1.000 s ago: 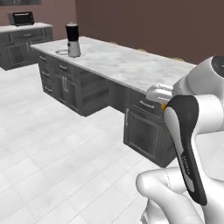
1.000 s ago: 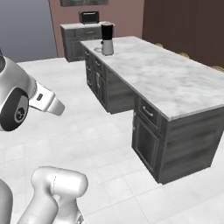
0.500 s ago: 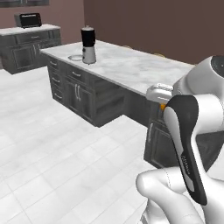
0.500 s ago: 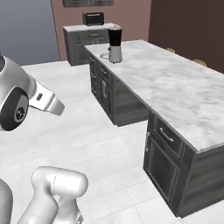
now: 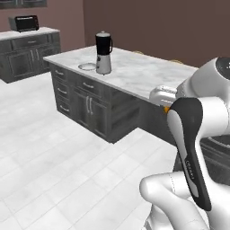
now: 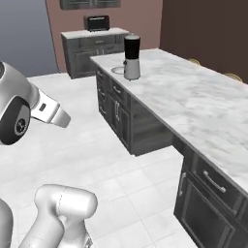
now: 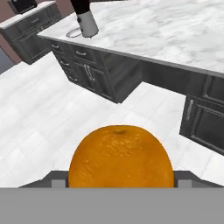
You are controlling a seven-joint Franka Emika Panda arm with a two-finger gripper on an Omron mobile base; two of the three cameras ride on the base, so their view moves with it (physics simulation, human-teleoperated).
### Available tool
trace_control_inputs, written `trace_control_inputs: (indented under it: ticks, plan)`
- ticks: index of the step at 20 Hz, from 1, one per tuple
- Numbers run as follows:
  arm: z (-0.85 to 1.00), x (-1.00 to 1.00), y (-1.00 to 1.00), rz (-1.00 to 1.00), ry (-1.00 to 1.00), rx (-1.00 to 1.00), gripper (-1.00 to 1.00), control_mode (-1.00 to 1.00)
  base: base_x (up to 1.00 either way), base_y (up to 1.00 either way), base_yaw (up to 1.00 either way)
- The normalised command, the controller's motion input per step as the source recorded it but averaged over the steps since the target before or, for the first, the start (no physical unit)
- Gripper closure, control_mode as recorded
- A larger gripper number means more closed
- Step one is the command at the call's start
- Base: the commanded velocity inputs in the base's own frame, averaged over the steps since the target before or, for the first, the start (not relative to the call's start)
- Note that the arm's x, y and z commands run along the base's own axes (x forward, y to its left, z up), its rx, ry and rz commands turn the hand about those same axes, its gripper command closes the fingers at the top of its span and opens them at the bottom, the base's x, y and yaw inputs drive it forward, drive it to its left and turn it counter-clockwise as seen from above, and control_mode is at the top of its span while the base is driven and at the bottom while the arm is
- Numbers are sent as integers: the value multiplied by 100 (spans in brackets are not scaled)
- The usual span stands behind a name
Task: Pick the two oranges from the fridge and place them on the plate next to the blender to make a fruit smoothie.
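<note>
Left base view, tabletop: the marble island tabletop (image 5: 134,72) carries the blender (image 5: 103,53) near its far corner, with the plate (image 5: 87,67) just beside it on the left.
Left base view, my load: a sliver of orange (image 5: 166,109) shows beside my forearm, well apart from the plate.
Left base view, room: pale tiled floor (image 5: 58,161), dark cabinets, a toaster oven (image 5: 24,22) on the back counter.
Right base view, tabletop: blender (image 6: 131,56) upright, plate (image 6: 117,70) touching or just beside its base; I cannot tell which.
Right base view, risk: the island's corner and drawer fronts (image 6: 116,104) lie between me and the plate; a tight approach could clip them.
Hand view, jaws: closed around one orange (image 7: 120,156), which hides my fingertips.
Hand view, risk: the fruit is round and smooth; in my judgement a jolt could roll it out onto the floor.
Hand view, placement risk: the plate (image 7: 74,33) sits hard by the blender (image 7: 86,19), so a wide swing could knock the jug.
</note>
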Motion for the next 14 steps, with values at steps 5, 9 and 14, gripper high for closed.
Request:
trace_control_inputs:
  ticks: [5,9,14]
  plan:
    - [0,0,0,0,0,0,100,100,100,79,-30]
    - [0,0,0,0,0,0,100,100,100,95,-39]
    - [0,0,0,0,0,0,100,100,100,100,-44]
